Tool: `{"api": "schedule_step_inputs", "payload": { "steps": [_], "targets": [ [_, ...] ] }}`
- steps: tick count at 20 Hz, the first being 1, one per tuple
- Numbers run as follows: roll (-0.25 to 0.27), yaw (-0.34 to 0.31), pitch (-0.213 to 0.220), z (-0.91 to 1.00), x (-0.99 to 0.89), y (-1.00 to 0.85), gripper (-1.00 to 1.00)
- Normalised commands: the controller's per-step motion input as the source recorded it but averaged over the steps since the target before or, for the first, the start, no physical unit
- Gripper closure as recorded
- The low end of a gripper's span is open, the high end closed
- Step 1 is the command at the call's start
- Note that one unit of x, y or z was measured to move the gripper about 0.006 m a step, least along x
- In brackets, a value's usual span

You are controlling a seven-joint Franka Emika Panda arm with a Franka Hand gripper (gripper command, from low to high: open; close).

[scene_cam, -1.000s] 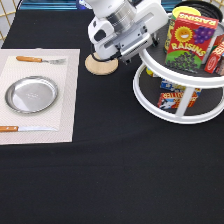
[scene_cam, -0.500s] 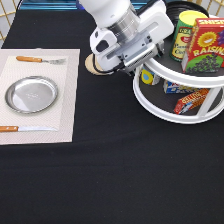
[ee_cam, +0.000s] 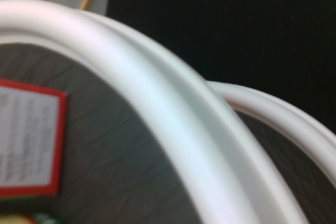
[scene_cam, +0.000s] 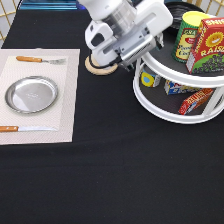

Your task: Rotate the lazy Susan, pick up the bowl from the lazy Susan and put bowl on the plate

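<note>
The white two-tier lazy Susan (scene_cam: 169,114) stands at the exterior view's right. My gripper (scene_cam: 149,52) hangs over the left edge of its upper tier, close to the white rim. Behind the hand, at the back of the upper tier, part of the black bowl (scene_cam: 176,8) shows as a dark round rim. The silver plate (scene_cam: 31,94) lies empty on a pale placemat (scene_cam: 67,105) at the left. The wrist view shows the two white rims (ee_cam: 157,115) and the grey non-slip surface (ee_cam: 112,165) from very close.
A yellow can (scene_cam: 191,34) and a raisin box (scene_cam: 210,45) stand on the upper tier, and small boxes (scene_cam: 194,100) lie on the lower one. A wooden coaster (scene_cam: 99,68) sits by the hand. A fork (scene_cam: 41,60) and a knife (scene_cam: 24,128) flank the plate.
The hand has moved onto the upper tier's edge. The things on the top tier have swung round, and more of the yellow can has come into view.
</note>
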Motion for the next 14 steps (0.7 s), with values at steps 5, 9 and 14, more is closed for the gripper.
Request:
{"api": "schedule_step_inputs", "payload": {
  "steps": [5,9,14],
  "targets": [
    [-0.053,-0.03,-0.025,0.05,-0.94,0.03,-1.0],
    [-0.077,-0.056,-0.021,-0.17,-0.82,0.16,-1.0],
    [-0.08,-0.057,-0.01,-0.16,-0.75,0.39,-1.0]
  ]
}}
